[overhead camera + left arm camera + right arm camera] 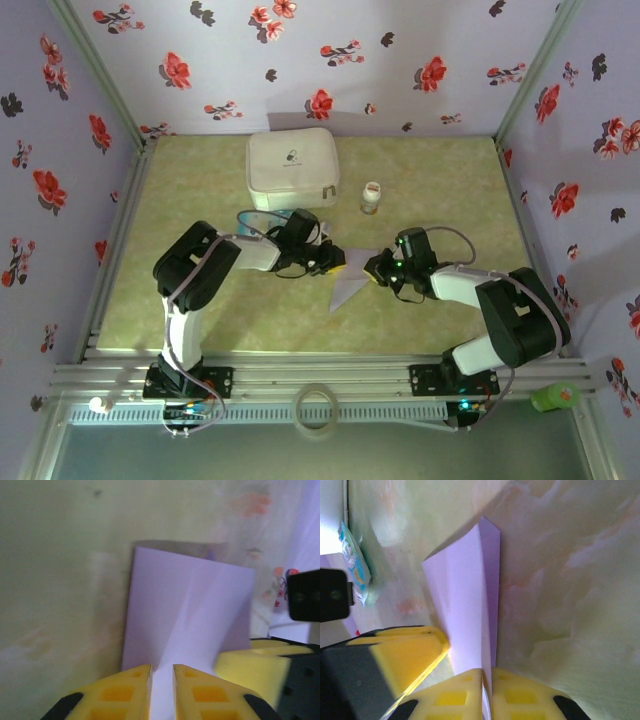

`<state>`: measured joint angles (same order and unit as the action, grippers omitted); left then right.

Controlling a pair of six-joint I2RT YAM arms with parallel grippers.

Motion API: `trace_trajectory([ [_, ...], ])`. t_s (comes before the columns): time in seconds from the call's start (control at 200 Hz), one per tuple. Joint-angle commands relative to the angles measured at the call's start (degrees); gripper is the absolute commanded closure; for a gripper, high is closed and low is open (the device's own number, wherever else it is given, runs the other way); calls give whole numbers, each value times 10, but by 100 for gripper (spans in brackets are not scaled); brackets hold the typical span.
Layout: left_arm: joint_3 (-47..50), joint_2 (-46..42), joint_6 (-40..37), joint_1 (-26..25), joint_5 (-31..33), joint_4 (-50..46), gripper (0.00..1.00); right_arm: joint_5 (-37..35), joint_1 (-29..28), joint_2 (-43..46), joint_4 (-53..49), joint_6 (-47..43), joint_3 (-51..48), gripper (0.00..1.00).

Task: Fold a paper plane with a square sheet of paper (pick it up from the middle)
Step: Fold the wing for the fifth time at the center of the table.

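Note:
The lavender square sheet of paper [349,287] lies folded into a pointed shape at the table's middle, its tip toward the near left. In the left wrist view the paper [190,610] shows a centre crease. My left gripper [338,260] [162,672] hovers over its far end, jaws a narrow gap apart, with paper showing in the gap. My right gripper [373,268] [486,676] is shut on the raised fold of the paper [465,590]. The two grippers almost touch; the other gripper's yellow fingers [250,665] [405,650] intrude into each wrist view.
A white zip case [292,168] stands at the back, a small bottle [371,198] to its right. A teal-and-white packet [250,220] [355,565] lies behind the left arm. A tape roll [313,408] and a green object [556,397] rest on the front rail.

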<state>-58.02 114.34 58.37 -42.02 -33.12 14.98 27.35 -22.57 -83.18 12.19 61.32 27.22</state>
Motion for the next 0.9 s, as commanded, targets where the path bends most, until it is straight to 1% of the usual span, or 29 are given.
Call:
trace_trajectory([
  [0.0,-1,17,5,-2,4,-4,82,7,-3,12,-4,-16,3,86],
  [0.165,1,29,-6,-2,4,-21,83,12,11,20,-33,-52,17,74],
  [0.245,1,28,-10,-2,4,-25,83,23,24,23,-41,-64,21,72],
  [0.365,-3,28,-17,-2,6,-34,83,47,38,20,-29,-75,25,72],
  [0.475,-6,29,-18,-2,6,-35,83,64,42,4,-35,-89,35,74],
  [0.625,-11,22,-22,-2,6,-41,82,67,45,-13,-33,-98,35,80],
  [0.895,-24,-26,-47,-2,15,-70,76,62,45,-11,-31,-96,26,90],
])
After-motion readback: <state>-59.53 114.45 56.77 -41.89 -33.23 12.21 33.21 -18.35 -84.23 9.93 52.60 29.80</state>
